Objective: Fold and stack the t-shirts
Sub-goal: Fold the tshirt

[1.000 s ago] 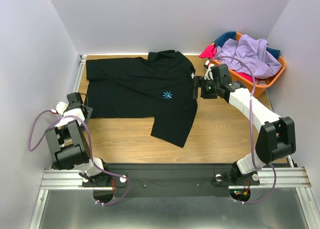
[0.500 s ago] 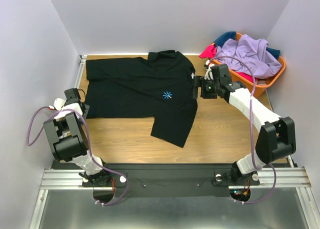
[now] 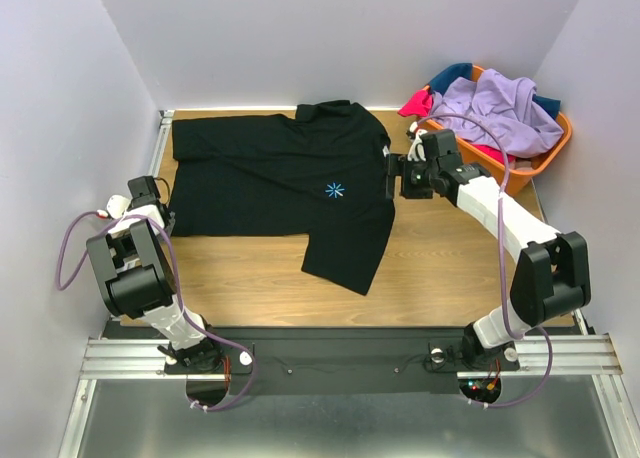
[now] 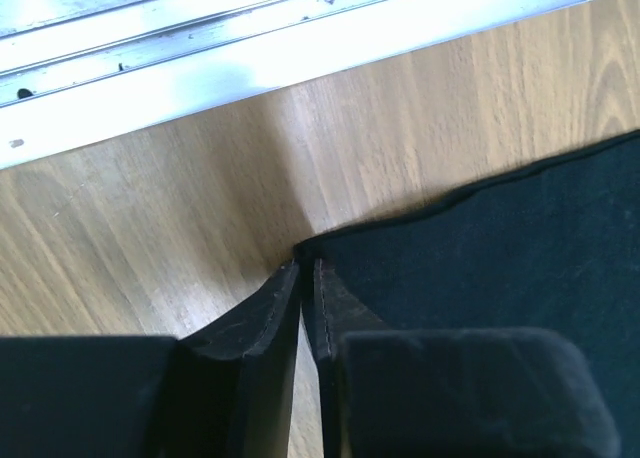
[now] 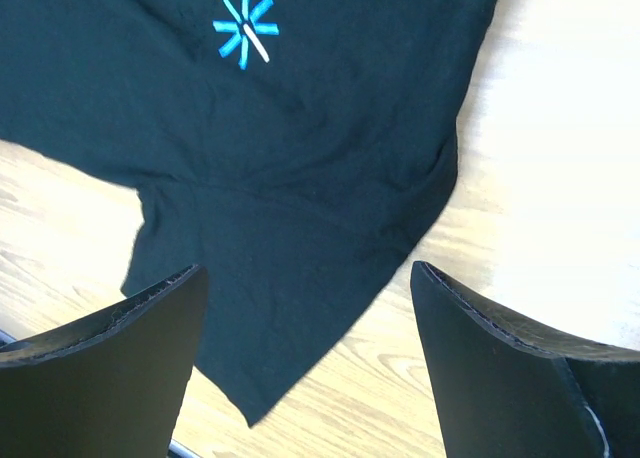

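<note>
Black against pale wood, from the top view: seeing the black t-shirt lying spread, logo up, over the far-left part of the worktop, hem running along the left edge, one sleeve trailing toward the near middle. Finding the left gripper down at the hem's near corner, by the left edge, and the right gripper hanging at the shirt's opposite end, mid-worktop. Noting the other t-shirts, lavender, pink-red and teal, heaping in the orange basket at the far-right corner.

From the left wrist: looking at jaws standing almost together, only a thin slit between, right at the hem corner; unable to tell about any cloth caught inside.

From the right wrist: seeing jaws standing wide apart, holding nothing, above the sleeve and the blue starburst logo.

Judging the cloth as light, soft and limp, sagging wherever unsupported, probably sliding easily on smooth wood; favouring pinches at stitched hem corners and shoulder seams for a firmer bite.
</note>
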